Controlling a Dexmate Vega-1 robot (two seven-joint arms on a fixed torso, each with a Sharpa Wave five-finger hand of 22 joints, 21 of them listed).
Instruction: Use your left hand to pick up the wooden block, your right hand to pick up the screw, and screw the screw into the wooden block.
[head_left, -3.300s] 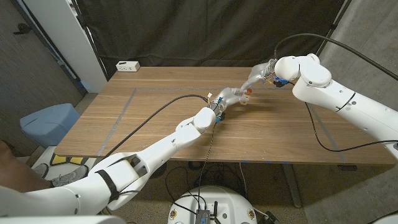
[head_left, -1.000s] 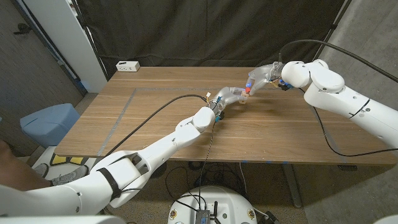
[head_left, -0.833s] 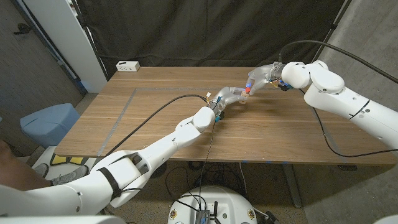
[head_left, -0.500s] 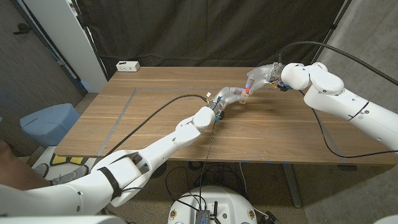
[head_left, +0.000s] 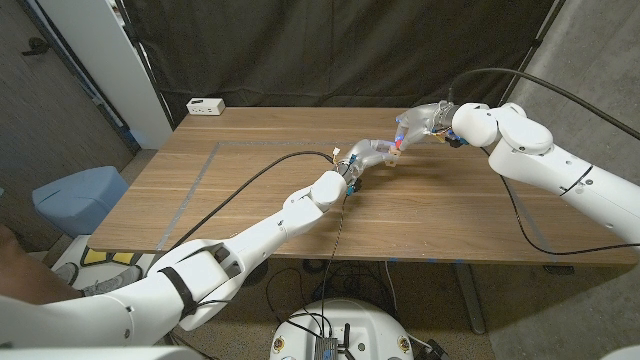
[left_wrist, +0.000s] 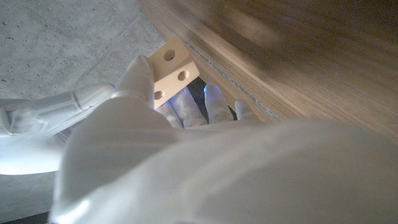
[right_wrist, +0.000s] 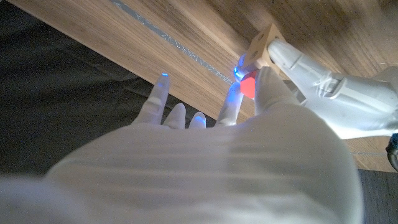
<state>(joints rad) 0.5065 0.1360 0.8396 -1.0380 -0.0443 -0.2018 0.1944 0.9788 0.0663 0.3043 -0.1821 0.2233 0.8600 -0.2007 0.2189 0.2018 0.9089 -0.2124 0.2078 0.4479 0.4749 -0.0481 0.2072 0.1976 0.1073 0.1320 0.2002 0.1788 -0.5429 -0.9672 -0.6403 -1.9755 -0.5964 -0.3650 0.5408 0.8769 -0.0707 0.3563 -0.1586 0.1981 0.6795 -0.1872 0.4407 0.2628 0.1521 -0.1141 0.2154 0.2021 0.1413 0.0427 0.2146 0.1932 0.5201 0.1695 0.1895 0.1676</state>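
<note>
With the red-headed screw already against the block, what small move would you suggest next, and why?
Probably a slight twist of the right hand to turn the screw in: its red head is pinched against the wooden block, which the left hand holds above the table.

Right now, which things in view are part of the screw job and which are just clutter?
In the job:
- wooden block, held by the left hand
- screw, red-headed, pinched by the right hand against the block

Lying about:
- white box at the table's far left corner

Glossy white arms (head_left: 290, 215), black cables (head_left: 240, 185)
</note>
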